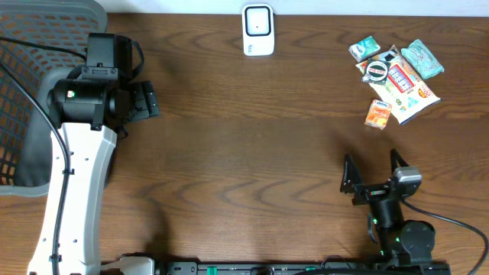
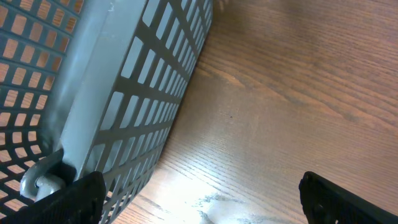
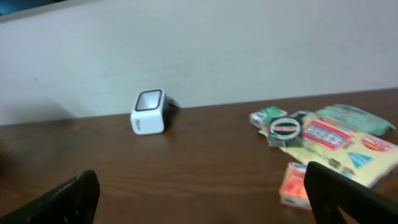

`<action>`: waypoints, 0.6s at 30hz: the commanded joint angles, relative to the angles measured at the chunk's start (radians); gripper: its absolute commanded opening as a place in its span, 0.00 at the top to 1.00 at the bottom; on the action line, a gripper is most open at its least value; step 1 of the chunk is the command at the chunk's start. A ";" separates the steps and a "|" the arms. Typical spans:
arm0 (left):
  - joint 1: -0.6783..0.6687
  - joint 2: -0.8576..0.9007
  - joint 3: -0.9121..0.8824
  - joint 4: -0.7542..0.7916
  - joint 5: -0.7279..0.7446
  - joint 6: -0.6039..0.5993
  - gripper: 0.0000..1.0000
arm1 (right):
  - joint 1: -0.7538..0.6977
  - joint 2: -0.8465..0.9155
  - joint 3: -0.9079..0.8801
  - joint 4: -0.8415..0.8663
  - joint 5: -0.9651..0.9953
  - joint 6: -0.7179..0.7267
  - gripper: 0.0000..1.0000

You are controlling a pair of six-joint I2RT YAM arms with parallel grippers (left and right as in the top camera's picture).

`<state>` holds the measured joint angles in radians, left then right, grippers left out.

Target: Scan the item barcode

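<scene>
A white barcode scanner (image 1: 258, 30) stands at the back middle of the table and shows as the same scanner (image 3: 149, 112) in the right wrist view. Several small packaged items lie in a pile (image 1: 397, 76) at the back right, with an orange packet (image 1: 378, 113) nearest the front; that orange packet (image 3: 293, 184) sits just left of the right finger. My right gripper (image 1: 373, 173) is open and empty, well in front of the pile. My left gripper (image 1: 147, 101) is open and empty at the far left, beside the basket.
A grey mesh basket (image 1: 23, 92) takes up the left edge of the table, and its wall (image 2: 124, 106) fills the left part of the left wrist view. A pale wall (image 3: 199, 50) rises behind the table. The left arm (image 1: 76, 191) stretches along the left side.
</scene>
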<state>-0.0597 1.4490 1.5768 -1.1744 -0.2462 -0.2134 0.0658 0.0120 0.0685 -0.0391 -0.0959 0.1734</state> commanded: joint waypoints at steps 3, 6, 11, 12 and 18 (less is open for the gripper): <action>0.005 -0.007 0.009 -0.003 -0.017 -0.006 0.02 | -0.005 -0.007 -0.064 0.061 -0.053 -0.030 0.01; 0.005 -0.007 0.009 -0.003 -0.017 -0.006 0.02 | -0.005 -0.007 -0.063 0.071 -0.057 -0.061 0.01; 0.005 -0.007 0.009 -0.003 -0.017 -0.006 0.02 | -0.006 -0.007 -0.063 -0.016 -0.057 -0.085 0.01; 0.005 -0.007 0.009 -0.003 -0.017 -0.006 0.02 | -0.006 -0.007 -0.063 -0.027 -0.057 -0.085 0.01; 0.005 -0.007 0.009 -0.003 -0.016 -0.006 0.02 | -0.006 -0.007 -0.063 -0.025 -0.062 -0.085 0.01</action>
<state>-0.0597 1.4490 1.5768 -1.1740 -0.2462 -0.2134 0.0654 0.0120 0.0067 -0.0593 -0.1467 0.1066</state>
